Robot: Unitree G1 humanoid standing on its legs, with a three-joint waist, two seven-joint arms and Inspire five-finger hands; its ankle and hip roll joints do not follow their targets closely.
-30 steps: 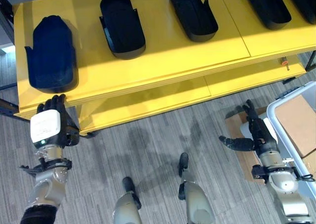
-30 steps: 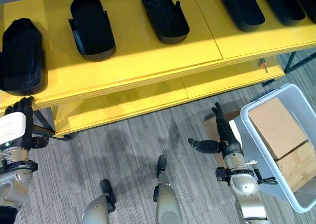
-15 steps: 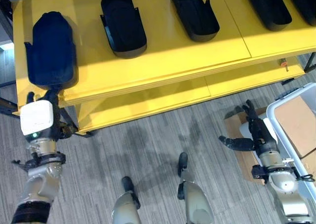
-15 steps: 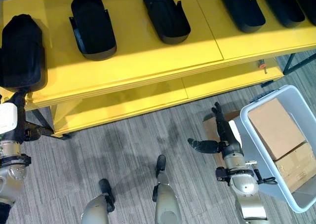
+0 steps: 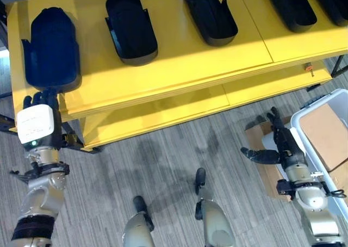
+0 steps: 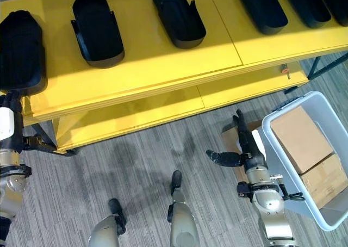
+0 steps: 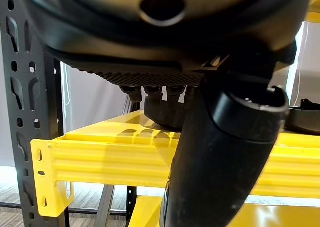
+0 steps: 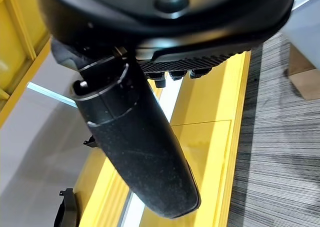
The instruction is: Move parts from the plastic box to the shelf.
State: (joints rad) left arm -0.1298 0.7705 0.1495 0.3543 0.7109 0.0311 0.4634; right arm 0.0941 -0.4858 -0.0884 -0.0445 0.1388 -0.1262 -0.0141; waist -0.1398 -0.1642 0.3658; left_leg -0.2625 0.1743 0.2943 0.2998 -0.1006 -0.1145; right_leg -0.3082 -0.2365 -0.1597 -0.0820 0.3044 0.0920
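We count six black parts (image 5: 130, 25) in a row across the top of the frame on one yellow shelf (image 5: 179, 67). One plastic box (image 6: 272, 143) sits at the lower right, with two cardboard boxes (image 6: 300, 139) inside.

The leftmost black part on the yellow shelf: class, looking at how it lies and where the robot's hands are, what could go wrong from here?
1. The leftmost black part lies close to the yellow shelf's front edge, with the left hand just below it; a bump might knock it off.
2. The right hand hangs open beside the plastic box, holding nothing; reaching in, it could catch the box's rim.
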